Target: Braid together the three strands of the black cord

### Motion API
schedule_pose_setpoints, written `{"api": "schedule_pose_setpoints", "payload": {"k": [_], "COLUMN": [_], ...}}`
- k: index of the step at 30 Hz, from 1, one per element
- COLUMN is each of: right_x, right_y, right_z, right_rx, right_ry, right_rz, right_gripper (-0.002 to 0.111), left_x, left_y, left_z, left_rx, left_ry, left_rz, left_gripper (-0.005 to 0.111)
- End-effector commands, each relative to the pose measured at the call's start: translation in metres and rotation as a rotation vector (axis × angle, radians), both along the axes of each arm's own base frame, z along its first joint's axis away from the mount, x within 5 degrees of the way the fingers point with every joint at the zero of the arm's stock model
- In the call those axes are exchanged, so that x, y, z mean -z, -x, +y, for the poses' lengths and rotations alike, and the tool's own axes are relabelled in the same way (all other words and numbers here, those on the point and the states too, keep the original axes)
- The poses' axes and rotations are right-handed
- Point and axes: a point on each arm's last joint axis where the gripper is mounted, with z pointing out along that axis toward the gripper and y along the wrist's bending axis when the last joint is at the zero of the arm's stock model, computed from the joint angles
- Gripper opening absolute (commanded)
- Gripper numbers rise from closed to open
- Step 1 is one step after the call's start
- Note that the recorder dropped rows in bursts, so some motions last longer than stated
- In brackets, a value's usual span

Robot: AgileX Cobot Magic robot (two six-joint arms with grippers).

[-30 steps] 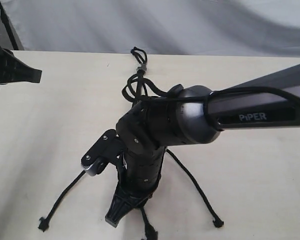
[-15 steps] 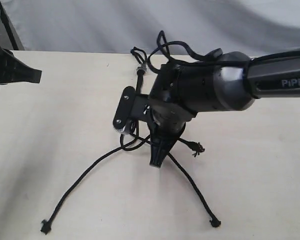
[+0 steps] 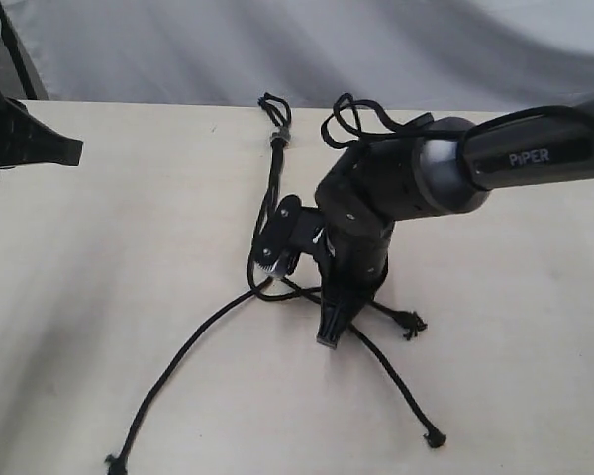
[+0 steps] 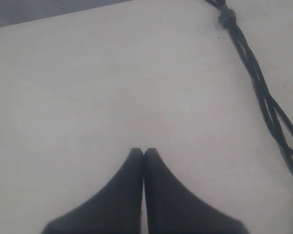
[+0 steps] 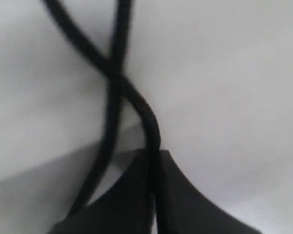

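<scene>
The right hand (image 3: pixel 328 337) points down at the tabletop (image 3: pixel 129 247) with its jaws pressed together on one strand (image 5: pixel 147 117), pinched just past the spot where it crosses a second strand (image 5: pixel 107 141). That suggests a crossing-over step of the braid, early on: the black cord (image 3: pixel 273 188) runs from its grey band (image 3: pixel 277 140) at the far edge down the middle of the tabletop. Below the wrist its lengths fan out loose: a long left strand (image 3: pixel 178 356), a long right strand (image 3: pixel 391 381) and a short frayed-tipped strand (image 3: pixel 408 323). The exterior view does not show which of these is pinched.

The next move probably calls for drawing the pinched strand sideways over its neighbour, keeping it taut without dragging the banded end.

The left hand (image 4: pixel 144 152) hangs pressed together and empty, well apart from the cord. The wrist camera mount (image 3: pixel 277 237) hides the crossing, and the arm's own cable (image 3: pixel 351 117) loops close to the cord.
</scene>
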Motion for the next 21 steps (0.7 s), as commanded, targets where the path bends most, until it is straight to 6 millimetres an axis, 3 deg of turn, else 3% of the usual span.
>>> {"api": "schedule_pose_setpoints", "payload": {"k": [1, 2, 5, 7, 9, 11, 14, 17, 21], "right_x": [0.007, -0.001, -0.024, -0.044, -0.064, -0.072, -0.068, -0.050, -0.030], "right_y": [0.071, 0.090, 0.096, 0.087, 0.069, 0.052, 0.029, 0.014, 0.007], "right_z": [0.040, 0.056, 0.065, 0.059, 0.040, 0.020, -0.009, -0.030, -0.036], "right_rx": [-0.209, -0.348, -0.432, -0.406, -0.348, -0.270, -0.118, -0.025, 0.003], "right_ry": [-0.053, -0.083, -0.083, -0.102, -0.123, -0.140, -0.171, -0.168, -0.152], "right_rz": [0.482, 0.534, 0.433, 0.338, 0.237, 0.198, 0.196, 0.236, 0.270], "right_gripper": [0.000, 0.000, 0.000, 0.000, 0.000, 0.000, 0.000, 0.000, 0.001], "left_x": [-0.002, -0.002, -0.001, -0.001, -0.001, -0.001, -0.001, -0.001, -0.001], "left_y": [0.001, 0.001, 0.002, 0.002, 0.002, 0.002, 0.002, 0.002, 0.002], "left_z": [0.001, 0.001, 0.001, 0.001, 0.001, 0.001, 0.001, 0.001, 0.001], "left_rx": [-0.009, -0.009, -0.009, -0.009, -0.009, -0.009, -0.009, -0.009, -0.009], "left_ry": [0.008, 0.008, 0.008, 0.008, 0.008, 0.008, 0.008, 0.008, 0.008], "left_rz": [-0.007, -0.007, -0.005, -0.005, -0.005, -0.005, -0.005, -0.005, -0.005], "left_gripper": [0.001, 0.001, 0.001, 0.001, 0.001, 0.001, 0.001, 0.001, 0.001]}}
